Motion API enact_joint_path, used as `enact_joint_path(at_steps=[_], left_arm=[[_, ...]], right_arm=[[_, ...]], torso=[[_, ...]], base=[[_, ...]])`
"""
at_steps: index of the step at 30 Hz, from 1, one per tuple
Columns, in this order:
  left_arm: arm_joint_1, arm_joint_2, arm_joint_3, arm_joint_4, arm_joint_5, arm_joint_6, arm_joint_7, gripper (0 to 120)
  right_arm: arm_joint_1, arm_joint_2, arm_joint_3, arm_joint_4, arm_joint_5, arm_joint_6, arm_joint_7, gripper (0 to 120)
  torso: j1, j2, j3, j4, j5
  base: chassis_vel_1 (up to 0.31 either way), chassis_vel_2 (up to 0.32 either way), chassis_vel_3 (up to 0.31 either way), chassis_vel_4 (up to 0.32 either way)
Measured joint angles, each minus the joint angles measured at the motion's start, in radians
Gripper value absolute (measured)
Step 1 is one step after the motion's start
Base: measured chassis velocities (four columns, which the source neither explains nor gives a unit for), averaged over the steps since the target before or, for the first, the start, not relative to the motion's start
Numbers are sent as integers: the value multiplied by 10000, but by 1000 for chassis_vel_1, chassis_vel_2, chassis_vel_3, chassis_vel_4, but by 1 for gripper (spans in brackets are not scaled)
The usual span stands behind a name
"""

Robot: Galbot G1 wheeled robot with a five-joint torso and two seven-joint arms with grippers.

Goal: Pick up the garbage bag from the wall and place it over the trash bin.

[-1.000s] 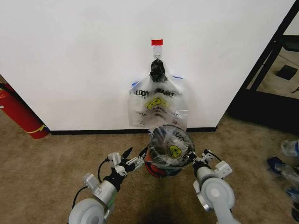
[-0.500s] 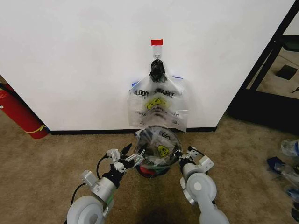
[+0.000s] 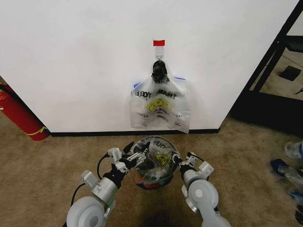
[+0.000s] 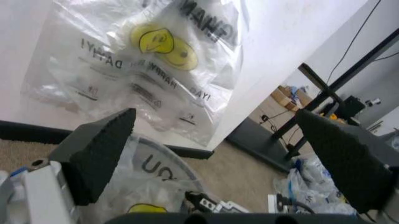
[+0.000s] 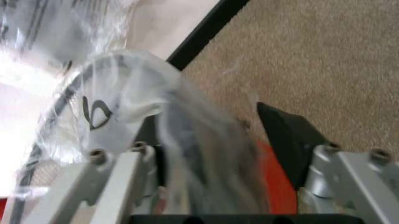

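Observation:
The garbage bag [image 3: 160, 158], clear with a yellow smiley, is draped over the mouth of the trash bin [image 3: 143, 178], which stands on the carpet just in front of the wall [image 3: 71, 56]. My right gripper [image 3: 179, 161] is at the bin's right side, opening on the bag [image 5: 124, 93] where it covers the rim; the bin's red base [image 5: 275, 183] shows beneath. At the bin's left rim my left gripper [image 3: 136, 152] is open. Its wrist view shows the fingers [image 4: 100, 154] spread wide above the bag's printed edge [image 4: 156, 170].
A bunch of matching bags [image 3: 160, 106] hangs from a black knot [image 3: 159, 71] under a red tape strip [image 3: 159, 43]. A red fire extinguisher [image 3: 19, 116] leans at the far left. A black frame [image 3: 270, 71] and loose plastic [image 3: 293, 165] are on the right.
The bin with the bag over it has shifted left and towards me and stands more upright. My right gripper moved left with it, staying on the bag at the rim.

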Motion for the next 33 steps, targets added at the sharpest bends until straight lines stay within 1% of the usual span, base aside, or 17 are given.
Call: enact_joint_path(at_steps=[1, 2, 5, 7, 9, 10, 12, 14, 17, 19, 21, 22, 25, 26, 29, 30, 33], left_arm=[[0, 0, 0, 0, 0, 0, 0, 100], [-17, 1, 1, -7, 10, 7, -9, 100], [-17, 1, 2, -41, 18, 14, -16, 100], [13, 6, 0, -78, 28, 15, -17, 100], [17, 7, 0, -81, 30, 15, -17, 100], [41, 21, -10, -111, 53, 15, -17, 100], [53, 33, -7, -114, 107, 15, -17, 100], [54, 34, 17, -115, 139, 14, -16, 100], [47, 30, 68, -88, 209, 14, -15, 100], [45, 34, 156, -1, 454, 20, -14, 100], [59, 112, 476, 249, 1347, -30, -1, 100], [59, 112, 476, 249, 1347, -30, -1, 100], [-33, 256, 1175, 557, 2522, -194, -19, 100], [-176, 323, 1565, 794, 3228, -316, -59, 100], [-738, 456, 2431, 1405, 4720, -639, -177, 100], [-738, 456, 2431, 1405, 4720, -639, -177, 100], [-1309, 610, 3088, 1832, 5407, -757, -239, 100]], right_arm=[[0, 0, 0, 0, 0, 0, 0, 51], [-88, -31, 12, 45, 1, -83, -106, 57], [-243, -77, 33, 147, 0, -118, -450, 68], [-322, -112, 53, 209, -20, -58, -710, 77], [-324, -113, 53, 212, -21, -52, -720, 77], [-346, -131, 71, 251, -32, 13, -814, 86], [-371, -159, 89, 257, -83, 64, -868, 94], [-416, -196, 115, 257, -111, 96, -922, 98], [-475, -241, 160, 257, -134, 112, -1014, 100], [-501, -274, 177, 248, -178, 123, -1090, 100], [-494, -295, 208, 144, -219, 170, -1134, 100], [-494, -295, 208, 144, -219, 170, -1134, 100], [-465, -292, 221, 73, -221, 213, -1159, 100], [-466, -285, 224, 68, -217, 220, -1175, 100], [-493, -268, 227, 101, -204, 220, -1188, 100], [-493, -268, 227, 101, -204, 220, -1188, 100], [-535, -266, 248, 180, -198, 215, -1190, 100]], torso=[[0, 0, 0, 0, 0], [0, 0, 0, -1, 0], [0, 0, 0, -1, 0], [0, 0, 0, -1, 0], [0, 0, 0, -1, 0], [0, 0, 0, 0, 0], [0, 0, 0, 0, 0], [0, 0, 0, 0, 0], [0, 0, 0, 0, 0], [0, 0, 0, 0, 0], [0, 0, 0, -1, 0], [0, 0, 0, -1, 0], [0, 0, 0, 2, 1], [0, 0, 0, 1, 0], [0, 0, 0, -1, -1], [0, 0, 0, -1, -1], [0, 0, 0, -1, 0]], base=[[0, 0, 0, 0], [0, 0, 0, 0], [0, 0, 0, 0], [0, 0, 0, 0], [0, 0, 0, 0], [0, 0, 0, 0], [0, 0, 0, 0], [0, 0, 0, 0], [0, 0, 0, 0], [0, 0, 0, 0], [0, 0, 0, 0], [0, 0, 0, 0], [0, 0, 0, 0], [0, 0, 0, 0], [0, 0, 0, 0], [0, 0, 0, 0], [0, 0, 0, 0]])
